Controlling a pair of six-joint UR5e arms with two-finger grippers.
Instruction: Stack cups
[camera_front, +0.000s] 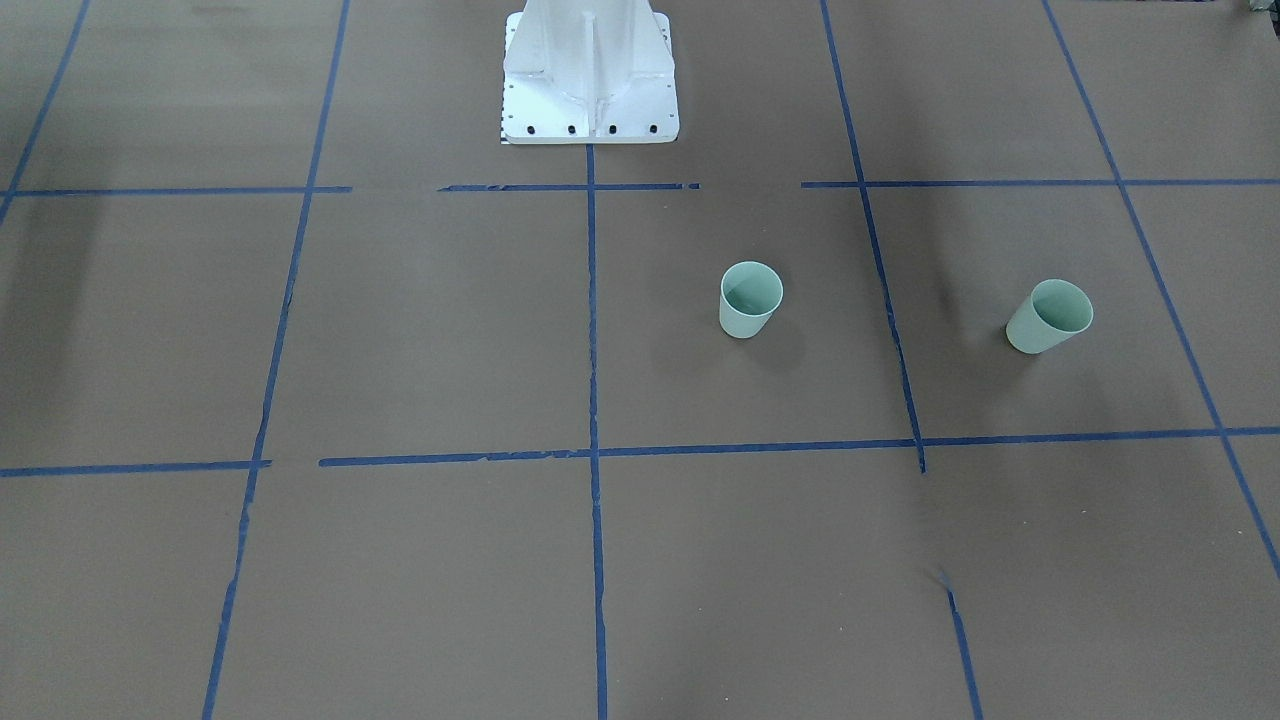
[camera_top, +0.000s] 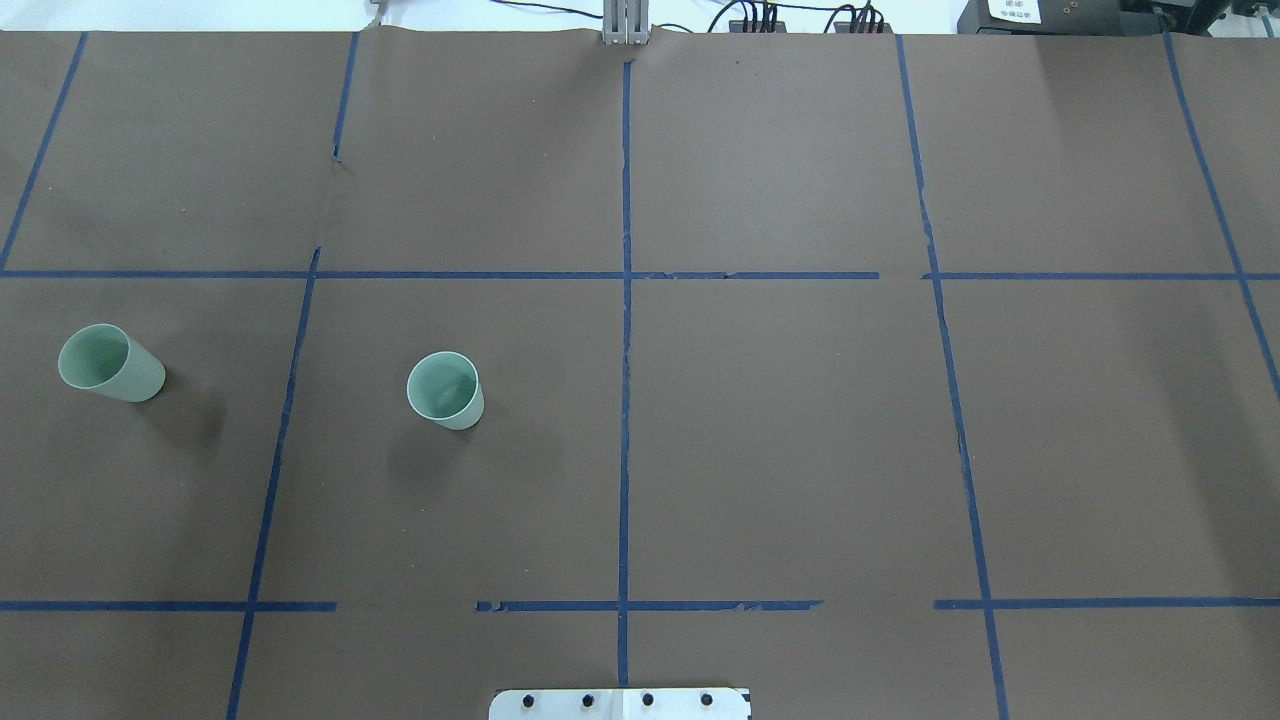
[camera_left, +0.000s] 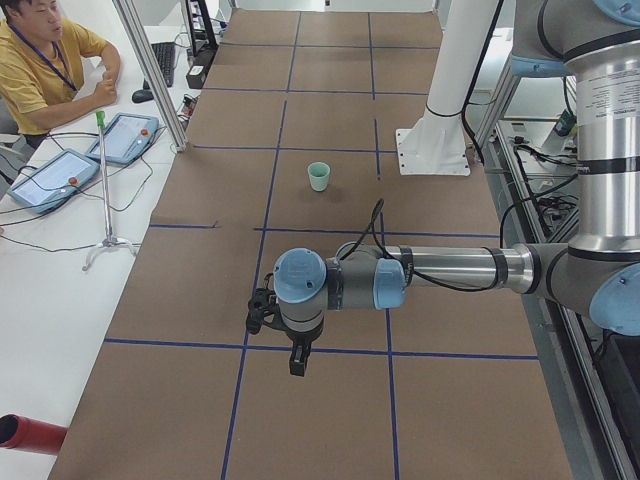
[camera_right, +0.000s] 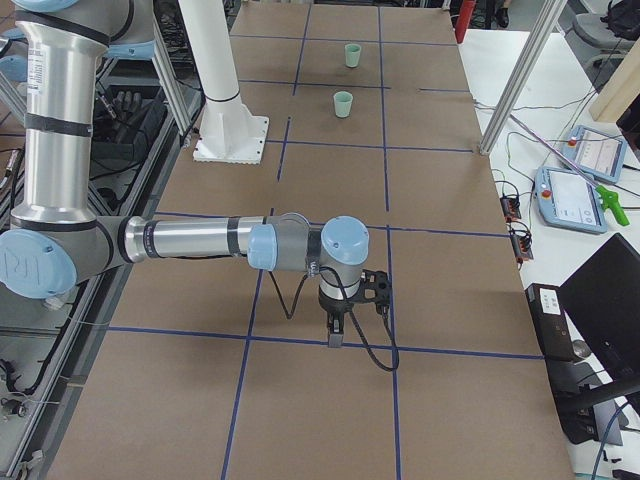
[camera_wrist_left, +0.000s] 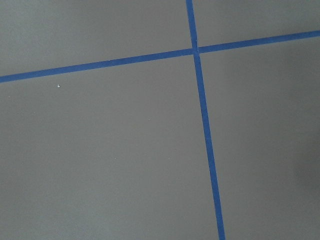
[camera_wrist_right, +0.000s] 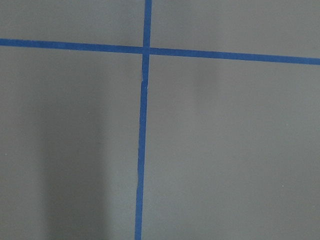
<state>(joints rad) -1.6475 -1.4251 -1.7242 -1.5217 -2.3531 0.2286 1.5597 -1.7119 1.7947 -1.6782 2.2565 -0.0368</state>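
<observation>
The left end effector (camera_left: 297, 366) points down over the brown surface (camera_top: 800, 450). It shows only from the side, so I cannot tell whether its fingers are spread or pressed together. The same holds for the right end effector (camera_right: 333, 340), which hangs above the blue tape grid (camera_top: 625, 400). Both cups stand upright, mouths up, unstacked, on the robot's left half: the inner cup (camera_top: 446, 390) nearer the middle, the outer cup (camera_top: 100, 362) well apart from it toward the edge

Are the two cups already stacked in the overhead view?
No, one cup and the other cup sit apart, with a blue tape line between them.
</observation>
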